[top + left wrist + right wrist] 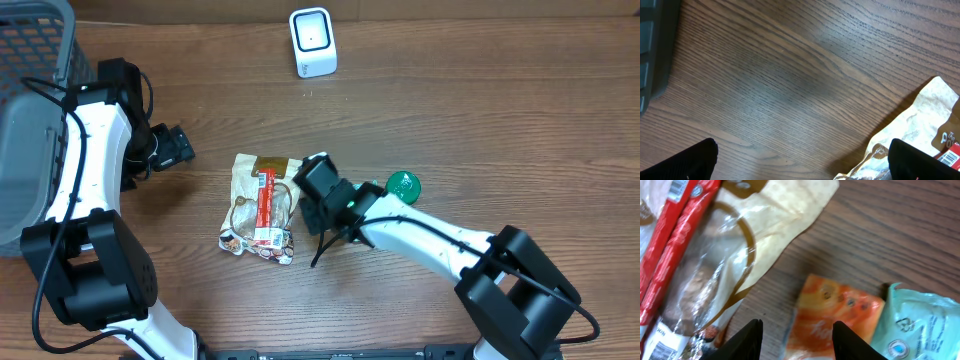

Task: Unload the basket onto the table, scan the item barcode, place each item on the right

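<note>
A beige snack bag (262,205) with a red label lies at the table's middle. Its corner (935,115) shows in the left wrist view with a barcode (951,157) on the label. An orange packet (837,307) lies beside the bag (715,255); in the overhead view my arm hides it. My right gripper (797,345) hangs low over the packet's left part with its jaws apart, one finger over wood and the other over the packet. My left gripper (180,148) stands wide open left of the bag, over bare wood (802,167). The white scanner (312,42) stands at the back.
A grey mesh basket (30,60) fills the far left corner, and its edge (650,45) shows in the left wrist view. A teal-green packet (920,325) lies right of the orange one, mostly hidden by my right arm from overhead.
</note>
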You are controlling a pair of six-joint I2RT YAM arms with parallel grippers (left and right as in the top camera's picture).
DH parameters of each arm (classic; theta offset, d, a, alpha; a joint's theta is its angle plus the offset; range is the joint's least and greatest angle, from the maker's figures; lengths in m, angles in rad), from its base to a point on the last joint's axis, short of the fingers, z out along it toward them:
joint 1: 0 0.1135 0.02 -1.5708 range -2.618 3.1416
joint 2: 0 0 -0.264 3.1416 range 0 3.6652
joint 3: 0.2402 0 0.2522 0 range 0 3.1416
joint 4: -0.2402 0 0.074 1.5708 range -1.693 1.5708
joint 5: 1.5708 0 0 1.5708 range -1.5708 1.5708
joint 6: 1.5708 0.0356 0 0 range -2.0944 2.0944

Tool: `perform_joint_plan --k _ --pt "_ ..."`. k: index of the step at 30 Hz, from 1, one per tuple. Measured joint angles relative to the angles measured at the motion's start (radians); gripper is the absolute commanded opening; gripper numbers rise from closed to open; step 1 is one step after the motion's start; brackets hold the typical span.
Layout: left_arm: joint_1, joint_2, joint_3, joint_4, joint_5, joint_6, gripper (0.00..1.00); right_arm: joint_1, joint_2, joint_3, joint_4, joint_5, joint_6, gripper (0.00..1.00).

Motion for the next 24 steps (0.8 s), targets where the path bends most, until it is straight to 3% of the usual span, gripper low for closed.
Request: perform_joint_plan --k 5,17,19,22,24 --pt "0.0 0.0 0.0 0.0 0.0 0.0 1.0 0.065 0.0 0.0 -0.004 0.09 0.014 0.48" --pt "0.0 0.0 0.0 0.0 0.0 0.0 1.0 0.066 0.004 0.0 0.002 0.13 0.062 0.48" --pt "0.0 0.0 0.0 0.0 0.0 0.0 1.0 0.066 0.013 0.0 0.009 0.131 0.066 0.66" --pt "0.0 0.0 0.0 0.0 0.0 0.0 1.0 0.066 0.036 0.0 0.018 0.132 0.075 0.71" --pt "0.0 0.0 0.0 0.0 0.0 0.0 1.0 0.066 0.047 0.0 0.029 0.13 0.073 1.0"
